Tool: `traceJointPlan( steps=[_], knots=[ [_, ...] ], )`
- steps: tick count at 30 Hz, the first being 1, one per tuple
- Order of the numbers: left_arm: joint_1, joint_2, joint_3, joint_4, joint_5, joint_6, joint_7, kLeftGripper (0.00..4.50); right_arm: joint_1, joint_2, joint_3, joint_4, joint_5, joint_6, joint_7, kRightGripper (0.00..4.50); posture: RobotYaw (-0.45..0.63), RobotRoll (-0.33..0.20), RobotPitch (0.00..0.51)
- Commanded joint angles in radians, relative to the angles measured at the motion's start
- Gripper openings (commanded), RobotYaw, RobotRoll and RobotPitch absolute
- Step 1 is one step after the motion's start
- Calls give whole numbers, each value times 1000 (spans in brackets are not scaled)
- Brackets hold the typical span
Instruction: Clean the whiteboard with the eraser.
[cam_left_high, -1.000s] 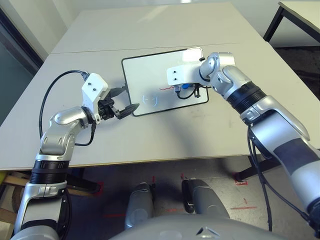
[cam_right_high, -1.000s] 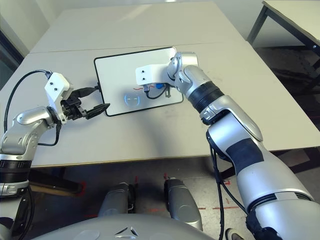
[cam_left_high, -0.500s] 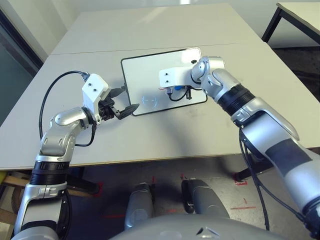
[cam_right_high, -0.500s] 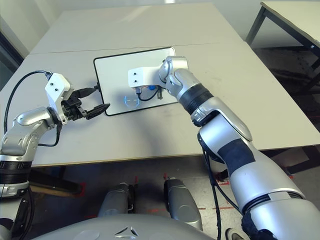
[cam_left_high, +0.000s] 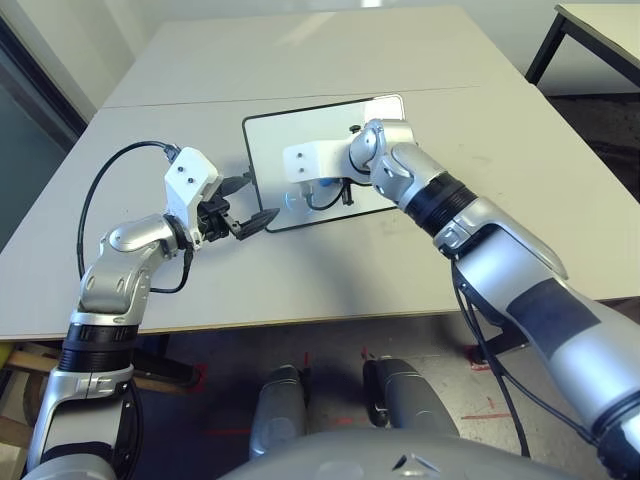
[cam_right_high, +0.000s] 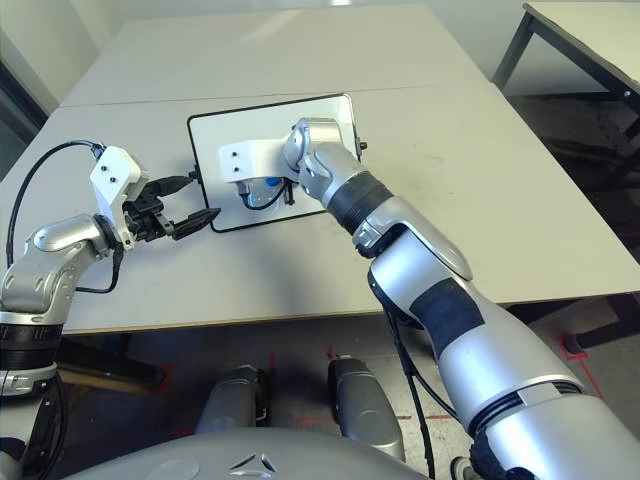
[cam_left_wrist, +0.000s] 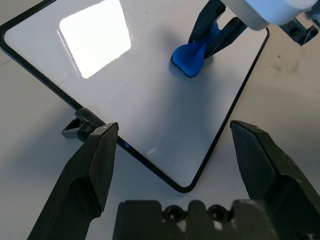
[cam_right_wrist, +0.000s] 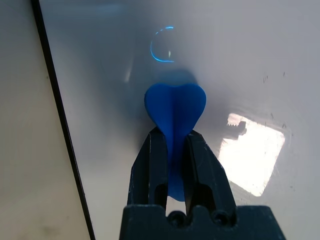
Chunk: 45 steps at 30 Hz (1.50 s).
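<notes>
The whiteboard (cam_left_high: 275, 140) lies flat on the grey table (cam_left_high: 330, 270), black-framed, with a black knob (cam_left_wrist: 80, 125) on its side. My right gripper (cam_right_wrist: 173, 137) is shut on the blue eraser (cam_right_wrist: 175, 107), which presses on the board's near-left part (cam_right_high: 262, 188). Just ahead of the eraser a faint blue ring mark (cam_right_wrist: 162, 47) shows on the white surface. My left gripper (cam_left_high: 250, 202) stands open at the board's near-left corner, one fingertip (cam_left_wrist: 107, 127) on either side of that corner, holding nothing. The eraser (cam_left_wrist: 192, 55) also shows in the left wrist view.
A seam (cam_left_high: 160, 100) runs across the table behind the board. A second table with black legs (cam_left_high: 600, 30) stands at the far right. A black cable (cam_left_high: 105, 170) loops from my left wrist. The table's front edge (cam_left_high: 300, 322) lies close below the arms.
My right gripper has slid the eraser across the board toward the left, close to the left gripper. A red scribble seen earlier near the eraser no longer shows. The left arm has stayed put.
</notes>
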<state>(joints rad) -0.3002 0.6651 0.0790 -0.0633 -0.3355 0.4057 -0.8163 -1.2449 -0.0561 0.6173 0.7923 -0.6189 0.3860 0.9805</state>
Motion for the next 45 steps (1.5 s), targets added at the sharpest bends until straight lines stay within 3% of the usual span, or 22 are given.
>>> traceJointPlan(
  steps=[1, 25, 45],
  knots=[
    [13, 5, 13, -16, -4, 11, 5, 4500, -16, 8, 5, 17, 5, -3, -8, 215, -12, 0, 70],
    [-11, 6, 4, 0, -4, 9, -1, 4500, 28, -210, 56, 61, -54, -110, -7, 215, -39, 0, 72],
    [1, 14, 17, 4, -6, 7, 1, 4500, 45, -68, 36, -34, -24, -21, -41, 215, -21, 0, 73]
  ],
)
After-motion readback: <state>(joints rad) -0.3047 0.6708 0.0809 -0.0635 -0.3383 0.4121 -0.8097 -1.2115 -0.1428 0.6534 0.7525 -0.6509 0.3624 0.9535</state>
